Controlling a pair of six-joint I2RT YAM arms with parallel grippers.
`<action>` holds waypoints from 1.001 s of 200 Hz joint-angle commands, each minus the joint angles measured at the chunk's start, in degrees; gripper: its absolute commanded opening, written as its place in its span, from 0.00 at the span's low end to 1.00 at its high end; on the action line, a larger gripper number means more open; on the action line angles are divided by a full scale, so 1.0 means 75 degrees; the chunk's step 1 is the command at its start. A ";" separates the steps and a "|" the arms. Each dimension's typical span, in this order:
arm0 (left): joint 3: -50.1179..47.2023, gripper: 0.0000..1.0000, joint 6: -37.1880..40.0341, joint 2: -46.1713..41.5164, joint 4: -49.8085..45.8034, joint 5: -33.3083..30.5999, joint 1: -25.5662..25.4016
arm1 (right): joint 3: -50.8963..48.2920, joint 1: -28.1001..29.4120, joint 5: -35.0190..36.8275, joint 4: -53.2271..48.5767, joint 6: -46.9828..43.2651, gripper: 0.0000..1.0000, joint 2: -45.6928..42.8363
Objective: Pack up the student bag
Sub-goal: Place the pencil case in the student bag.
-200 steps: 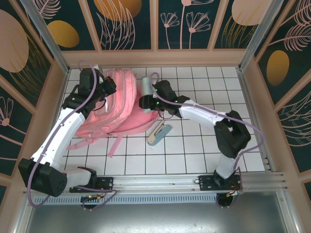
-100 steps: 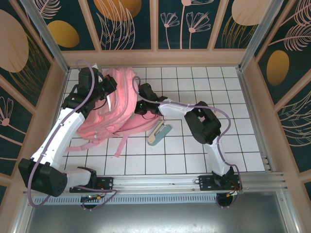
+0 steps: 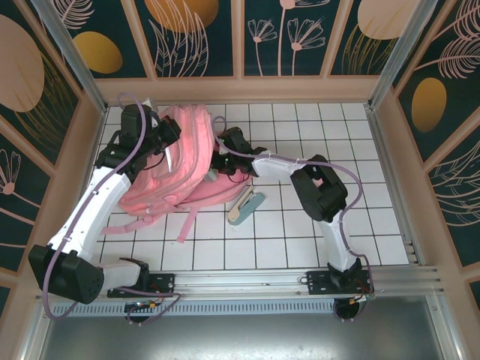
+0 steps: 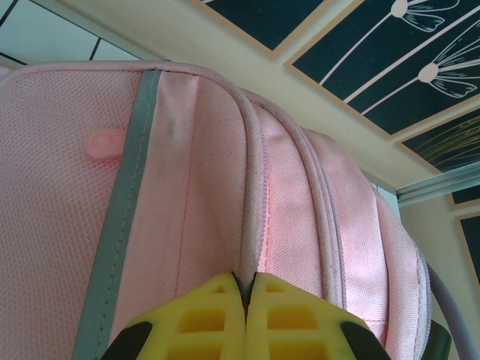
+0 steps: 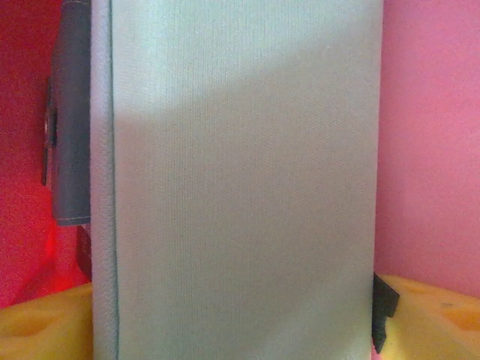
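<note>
Change: grey-green pouch (image 5: 240, 165), second ago outside bag's right edge, now inside mouth of student bag (image 3: 176, 169), pink lining either side; one item as good as packed, by look of it; bag lies at 10 o'clock on counter (image 3: 300, 240); left gripper (image 4: 245, 279) pressed together on bag's piped seam, propping mouth; right gripper (image 3: 223, 160) straddles pouch, gripping or loosed cannot tell; count: one bag; one pouch; one beige-and-blue item (image 3: 246, 207) at bag's 5 o'clock, unpacked; two grippers

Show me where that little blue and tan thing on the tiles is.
In the top view, the blue and tan item lies on the white tiled table, just off the lower right edge of the pink student bag.
</note>
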 commanded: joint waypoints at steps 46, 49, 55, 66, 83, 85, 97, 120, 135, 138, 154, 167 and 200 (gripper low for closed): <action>0.0210 0.00 0.0043 -0.0281 0.1302 0.0265 0.0017 | -0.0046 0.0011 -0.0277 0.0187 0.0110 0.99 -0.0357; 0.0210 0.00 0.0052 -0.0291 0.1301 0.0272 0.0013 | -0.0041 0.0014 -0.0235 0.0167 0.0093 0.99 -0.0377; 0.0210 0.00 0.0062 -0.0293 0.1290 0.0264 0.0018 | -0.0040 0.0013 -0.0175 0.0143 0.0061 0.99 -0.0434; 0.0198 0.00 0.0083 -0.0293 0.1286 0.0255 0.0017 | -0.0012 -0.0015 -0.0164 0.0100 -0.0021 0.99 -0.0511; 0.0175 0.00 0.0075 -0.0271 0.1289 0.0252 0.0022 | 0.0065 -0.0074 -0.0152 -0.0012 -0.0061 0.99 -0.0511; 0.0175 0.00 0.0080 -0.0270 0.1295 0.0251 0.0013 | 0.0059 -0.0075 -0.0158 -0.0013 -0.0063 0.99 -0.0502; 0.0144 0.00 0.0081 -0.0252 0.1324 0.0275 0.0018 | 0.0092 -0.0105 -0.0229 0.0002 -0.0072 0.98 -0.0396; 0.0130 0.00 0.0121 -0.0200 0.1319 0.0313 0.0013 | 0.0239 -0.0103 -0.0423 -0.0022 -0.0070 0.91 -0.0066; 0.0160 0.00 0.0201 -0.0152 0.1257 0.0322 0.0019 | 0.0366 -0.0092 -0.0562 -0.0055 -0.0058 0.88 0.0089; 0.0173 0.00 0.0222 -0.0146 0.1238 0.0322 0.0012 | 0.0361 -0.0100 -0.0565 -0.0059 -0.0043 0.88 0.0094; 0.0185 0.00 0.0317 -0.0100 0.1161 0.0358 0.0014 | 0.0280 -0.0098 -0.0405 -0.0053 -0.0109 0.88 -0.0124; 0.0174 0.00 0.0311 -0.0062 0.1137 0.0380 0.0021 | 0.0256 -0.0124 -0.0107 -0.0229 -0.0234 0.91 -0.0348; 0.0111 0.00 0.0203 0.0069 0.1308 0.0566 0.0023 | 0.0121 -0.0400 0.0597 -0.0983 -0.0316 0.94 -0.0951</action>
